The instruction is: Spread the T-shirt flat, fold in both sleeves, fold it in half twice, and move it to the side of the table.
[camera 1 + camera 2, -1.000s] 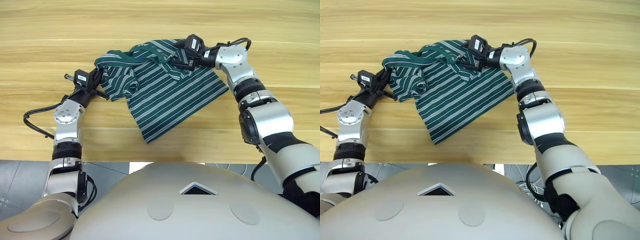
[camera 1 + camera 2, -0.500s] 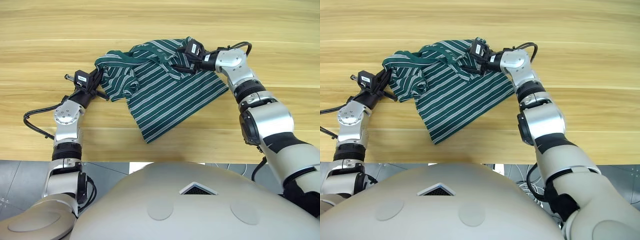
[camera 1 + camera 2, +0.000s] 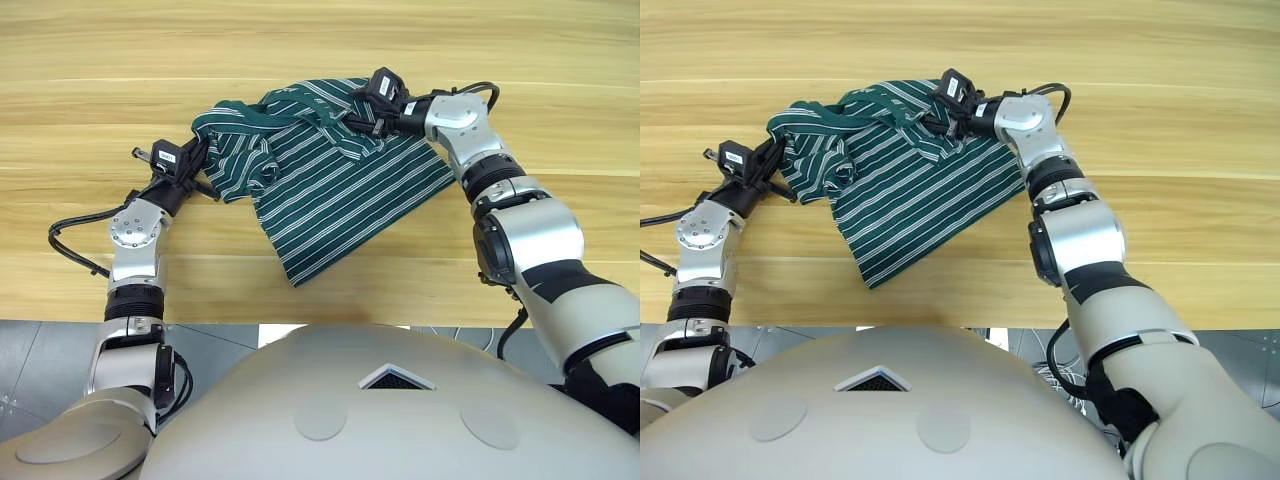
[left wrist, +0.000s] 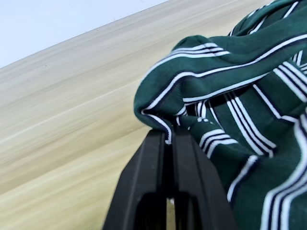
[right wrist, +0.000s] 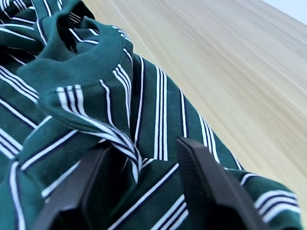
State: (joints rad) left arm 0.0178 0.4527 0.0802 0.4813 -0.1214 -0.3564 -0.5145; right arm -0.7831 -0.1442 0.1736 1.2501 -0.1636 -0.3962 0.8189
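Note:
A dark green T-shirt (image 3: pixel 330 190) with white stripes lies crumpled on the wooden table (image 3: pixel 300 40), its top bunched and its lower part stretching toward the front. My left gripper (image 3: pixel 200 165) sits at the shirt's left edge. The left wrist view shows this gripper (image 4: pixel 168 136) shut, pinching the hem of a fabric fold (image 4: pixel 230 91). My right gripper (image 3: pixel 358 112) rests on the bunched far right part of the shirt. In the right wrist view this gripper (image 5: pixel 144 148) stands open, its fingers either side of a raised striped fold (image 5: pixel 81 76).
Bare wood stretches on all sides of the shirt, widest at the far side and to the right. The table's front edge (image 3: pixel 250 322) runs just in front of the shirt's lowest corner (image 3: pixel 295 278).
My right gripper dipped into the bunched fabric. The left gripper and its hold have hardly moved.

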